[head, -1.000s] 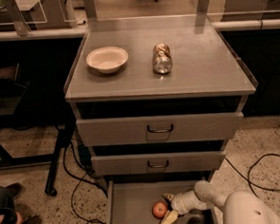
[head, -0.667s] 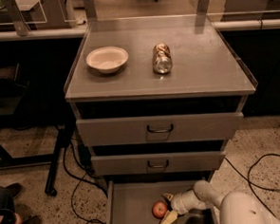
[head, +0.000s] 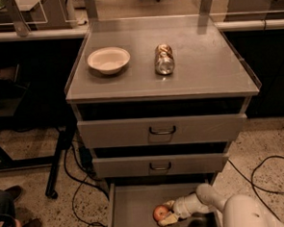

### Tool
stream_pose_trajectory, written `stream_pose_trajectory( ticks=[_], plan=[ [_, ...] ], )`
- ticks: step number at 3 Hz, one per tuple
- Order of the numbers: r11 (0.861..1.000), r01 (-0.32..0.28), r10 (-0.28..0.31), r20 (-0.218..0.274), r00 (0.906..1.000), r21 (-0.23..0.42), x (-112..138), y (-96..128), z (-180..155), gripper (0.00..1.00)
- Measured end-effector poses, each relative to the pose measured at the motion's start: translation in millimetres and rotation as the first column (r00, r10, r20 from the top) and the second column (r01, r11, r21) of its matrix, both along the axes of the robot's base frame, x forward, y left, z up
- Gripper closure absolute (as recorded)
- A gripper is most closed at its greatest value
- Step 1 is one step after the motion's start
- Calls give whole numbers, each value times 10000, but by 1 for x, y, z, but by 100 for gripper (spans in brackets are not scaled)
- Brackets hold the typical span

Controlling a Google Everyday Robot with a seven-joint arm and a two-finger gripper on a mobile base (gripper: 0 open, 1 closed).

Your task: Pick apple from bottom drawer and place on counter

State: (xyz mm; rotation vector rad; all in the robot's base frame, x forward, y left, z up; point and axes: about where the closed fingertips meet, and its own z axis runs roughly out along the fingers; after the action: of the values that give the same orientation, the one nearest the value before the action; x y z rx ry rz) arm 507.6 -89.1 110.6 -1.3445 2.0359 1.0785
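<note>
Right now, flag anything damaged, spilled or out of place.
The can lies crushed on its side on the counter, beside the upright white bowl. Nothing spilled. The gripper is at the apple in the bottom drawer.

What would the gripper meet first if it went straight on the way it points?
The apple, lying directly ahead of the gripper in the bottom drawer; they may already touch.

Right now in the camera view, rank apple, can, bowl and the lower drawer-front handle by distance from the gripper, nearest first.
1. apple, beside the gripper in the bottom drawer.
2. lower handle, on the drawer front above.
3. can, middle of the counter.
4. bowl, counter's left, slightly beyond the can.
</note>
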Motion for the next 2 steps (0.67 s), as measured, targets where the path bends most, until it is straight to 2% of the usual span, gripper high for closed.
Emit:
stream_pose_trajectory(
  ticks=[2],
  plan=[
    [10000,0,0,0,10000,0,0,0,0,95]
  ],
)
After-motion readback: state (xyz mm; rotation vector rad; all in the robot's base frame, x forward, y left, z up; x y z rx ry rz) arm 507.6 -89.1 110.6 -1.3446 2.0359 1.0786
